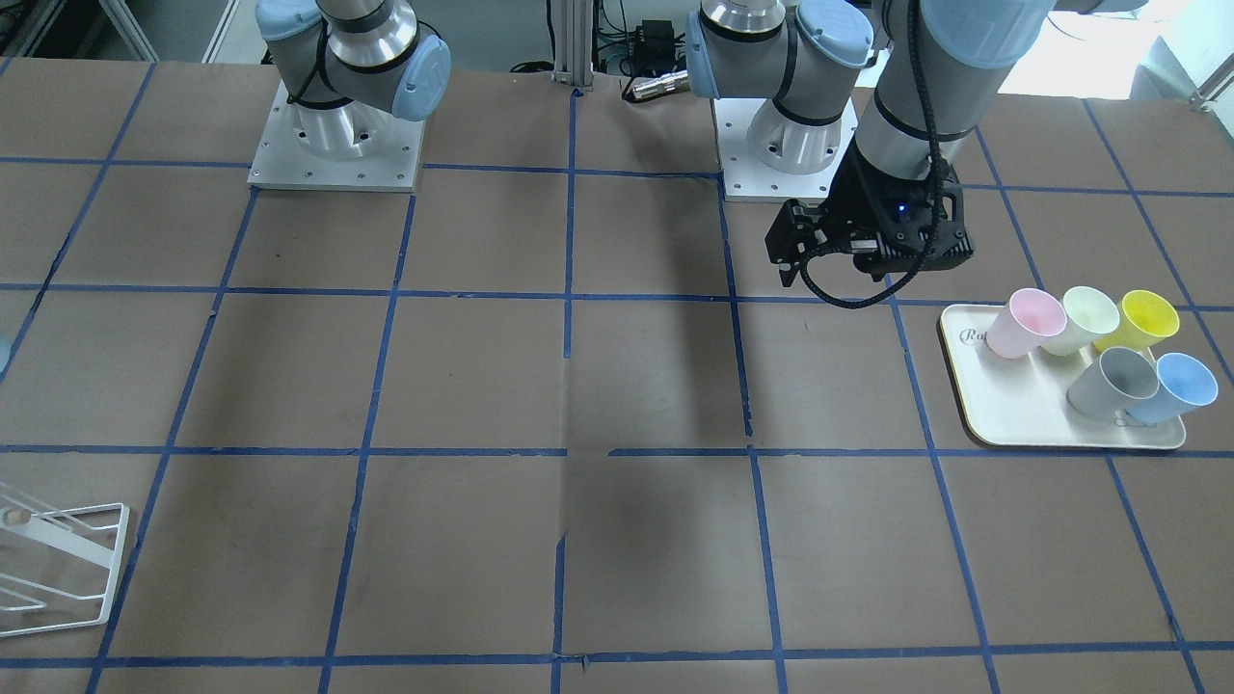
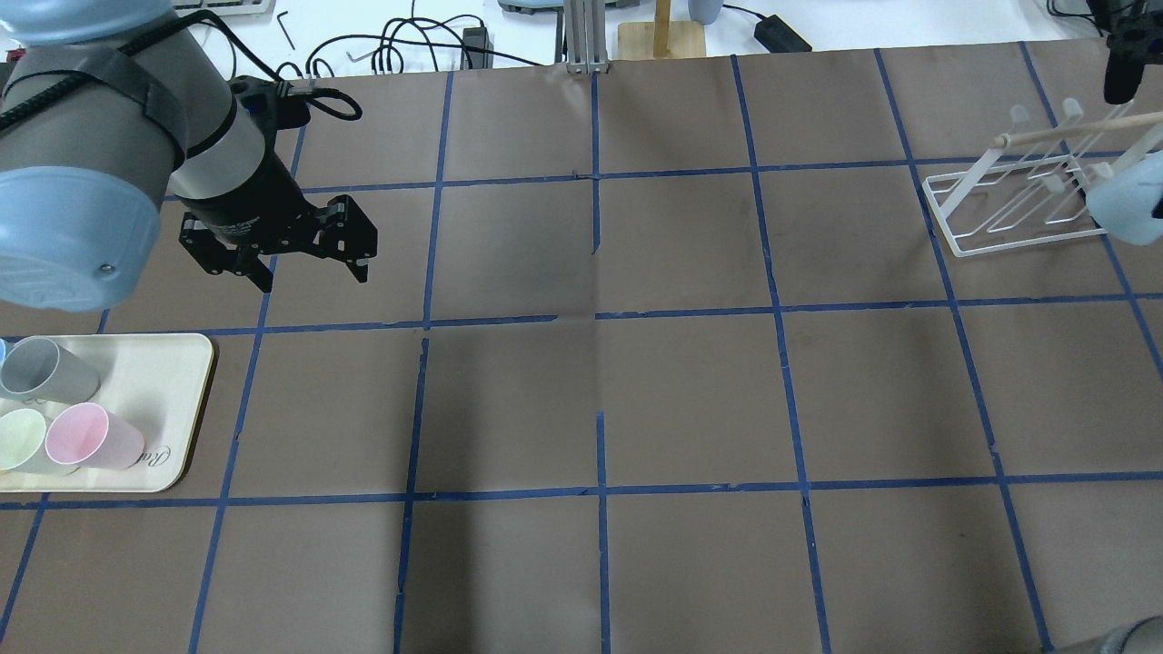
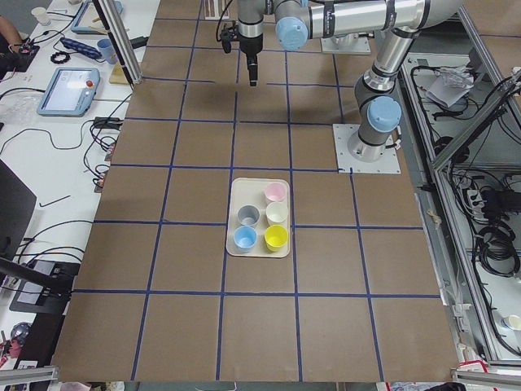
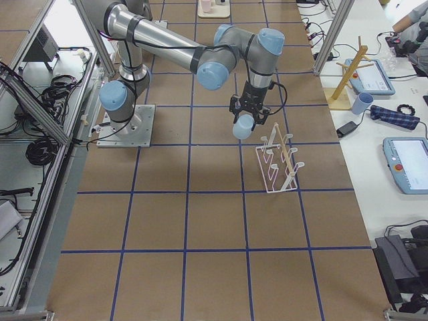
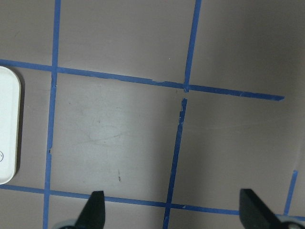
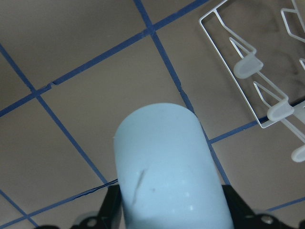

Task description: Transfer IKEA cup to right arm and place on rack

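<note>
My right gripper [image 6: 171,210] is shut on the pale blue IKEA cup [image 6: 167,167] and holds it above the table, close beside the white wire rack [image 6: 252,67]. In the exterior right view the cup [image 4: 244,126] hangs under the near arm's gripper [image 4: 246,110], just up-left of the rack [image 4: 277,164]. In the overhead view the cup [image 2: 1127,204] shows at the right edge, over the rack [image 2: 1018,209]. My left gripper [image 2: 300,259] is open and empty over bare table; it also shows in the left wrist view [image 5: 174,210].
A cream tray [image 1: 1012,414] near my left arm holds a second blue cup [image 1: 1171,386], a grey cup [image 1: 1113,381], a pink cup [image 1: 1024,323], a pale green cup [image 1: 1080,318] and a yellow cup [image 1: 1142,318]. Brown paper with blue tape lines covers the table.
</note>
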You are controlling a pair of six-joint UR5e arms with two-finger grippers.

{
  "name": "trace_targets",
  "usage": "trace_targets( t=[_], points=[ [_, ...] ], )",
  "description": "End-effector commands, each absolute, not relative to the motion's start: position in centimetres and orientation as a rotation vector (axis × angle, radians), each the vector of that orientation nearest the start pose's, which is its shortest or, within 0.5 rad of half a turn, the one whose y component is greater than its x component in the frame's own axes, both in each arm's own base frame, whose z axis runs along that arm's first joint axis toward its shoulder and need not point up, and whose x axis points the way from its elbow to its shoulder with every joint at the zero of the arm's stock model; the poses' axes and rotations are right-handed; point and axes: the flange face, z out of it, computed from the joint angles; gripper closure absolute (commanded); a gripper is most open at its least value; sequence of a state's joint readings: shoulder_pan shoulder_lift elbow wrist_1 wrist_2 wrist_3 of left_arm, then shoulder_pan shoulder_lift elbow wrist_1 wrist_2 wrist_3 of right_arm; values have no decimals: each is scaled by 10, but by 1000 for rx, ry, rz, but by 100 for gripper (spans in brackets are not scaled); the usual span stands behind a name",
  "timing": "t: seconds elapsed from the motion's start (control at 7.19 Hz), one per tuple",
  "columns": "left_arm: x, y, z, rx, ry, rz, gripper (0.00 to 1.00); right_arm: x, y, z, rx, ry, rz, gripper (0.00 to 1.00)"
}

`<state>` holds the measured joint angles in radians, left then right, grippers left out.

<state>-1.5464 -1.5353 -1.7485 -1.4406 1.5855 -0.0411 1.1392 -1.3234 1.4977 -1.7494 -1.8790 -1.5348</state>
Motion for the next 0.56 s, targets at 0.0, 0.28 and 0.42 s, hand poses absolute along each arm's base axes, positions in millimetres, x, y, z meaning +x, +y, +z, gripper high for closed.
trace_targets(
  t=[0.0, 0.28, 0.42],
  points=[
    [-130, -466, 438, -48, 3133, 10, 0, -117, -598, 402, -1815, 2796, 459, 75],
    [-125, -468, 437, -50, 3133, 12, 0, -124, -616, 383, -1838, 2833, 474, 73],
    [-123, -468, 437, -53, 3132, 12, 0, -127, -620, 373, -1840, 2837, 482, 67]
  ],
)
